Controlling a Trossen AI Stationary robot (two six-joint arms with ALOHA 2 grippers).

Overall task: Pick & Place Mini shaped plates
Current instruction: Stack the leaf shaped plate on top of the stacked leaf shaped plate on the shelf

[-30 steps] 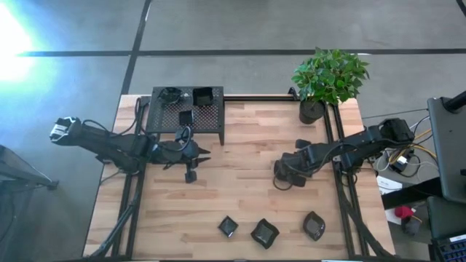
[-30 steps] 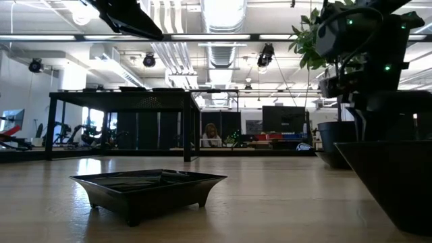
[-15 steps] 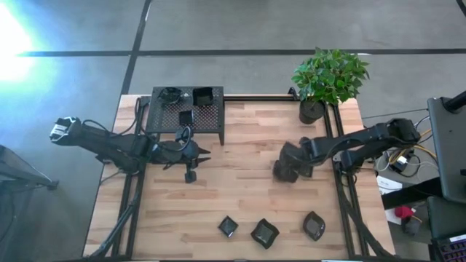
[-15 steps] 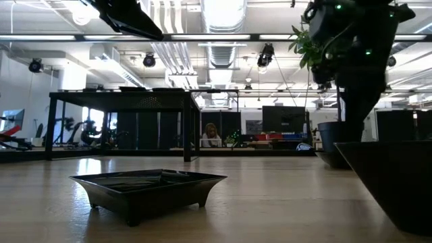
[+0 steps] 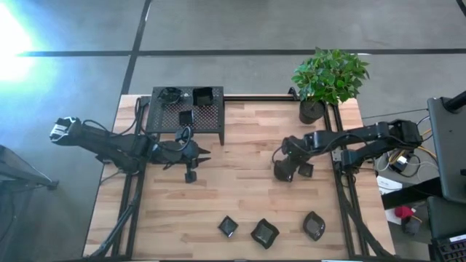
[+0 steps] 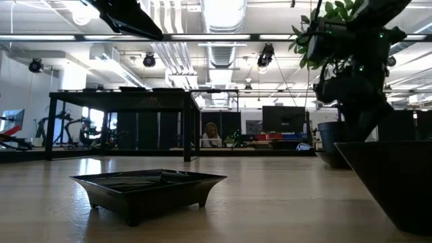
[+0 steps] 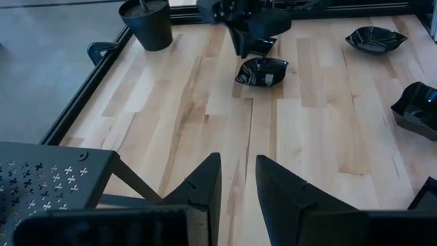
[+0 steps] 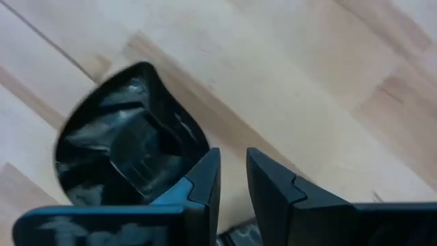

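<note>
Daylight-white glare flooded the upper left corner of the high view, washing out the floor [image 5: 14, 44] there; the table [image 5: 247, 196] was evenly lit with soft, short shadows; in the low view bright ceiling strip lights [image 6: 223, 13] left the near dish [image 6: 148, 189] a dark silhouette; the right wrist view was blurred, the plate [image 8: 123, 150] showing smeared reflections.
</note>
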